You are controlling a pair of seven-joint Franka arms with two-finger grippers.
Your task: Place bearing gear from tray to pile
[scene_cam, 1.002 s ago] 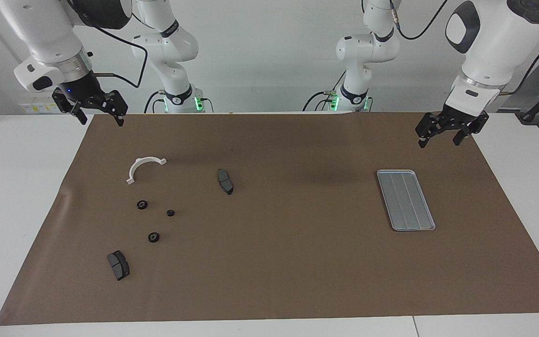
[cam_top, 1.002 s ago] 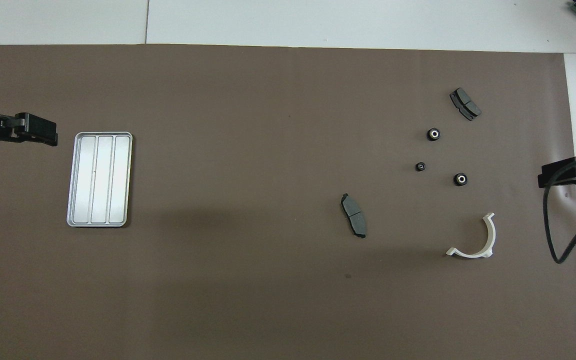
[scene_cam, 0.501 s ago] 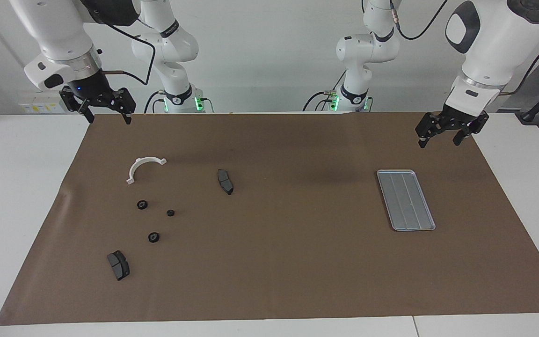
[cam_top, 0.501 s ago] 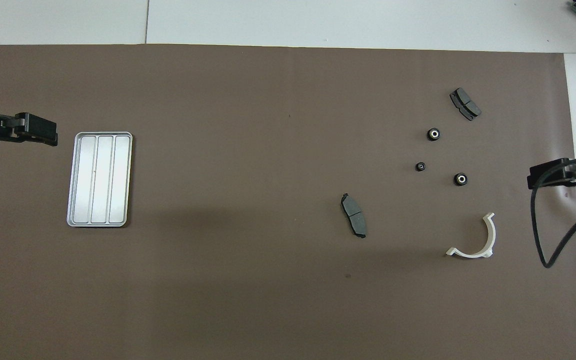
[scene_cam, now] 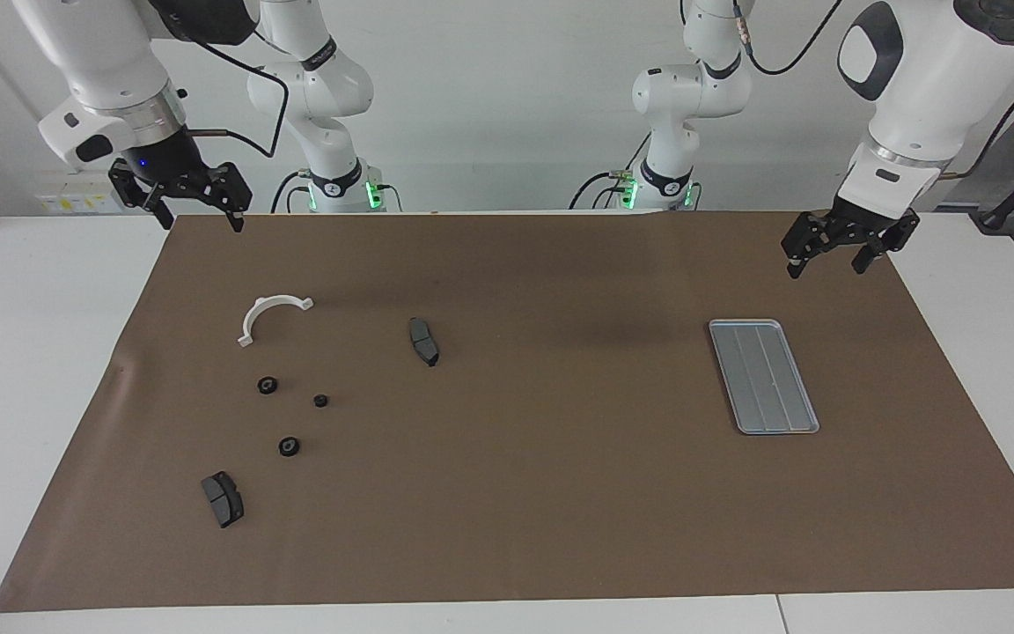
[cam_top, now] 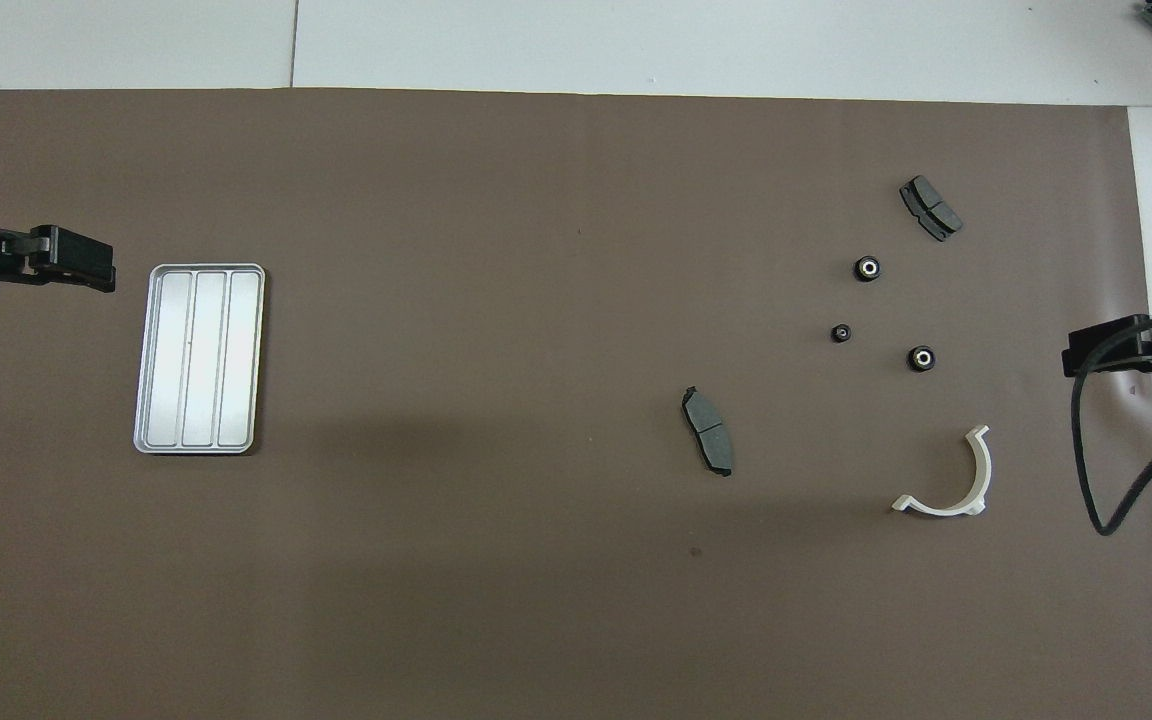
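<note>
Tray [scene_cam: 764,377] mid-right of frame, bare; three gears [scene_cam: 268,385] mid-left on mat w/ other parts; both grippers, left [scene_cam: 834,249] upper right & right [scene_cam: 187,206] upper left, open, holding nothing; risk: w/ no gear in tray, could grab a pad [scene_cam: 423,341] instead.

Mat [scene_cam: 542,493] bare thru the middle, wide lane betw. tray [scene_cam: 764,376] at left arm's end and parts cluster at right arm's end. Obstacles there: 3 gears [scene_cam: 267,385] [scene_cam: 320,401] [scene_cam: 289,446], well apart from each other; white clip [scene_cam: 269,314]; pad [scene_cam: 222,498] by the outer edge; 2nd pad [scene_cam: 423,341] nearer mid-table. Tray flat, low rim, nothing on it.
</note>
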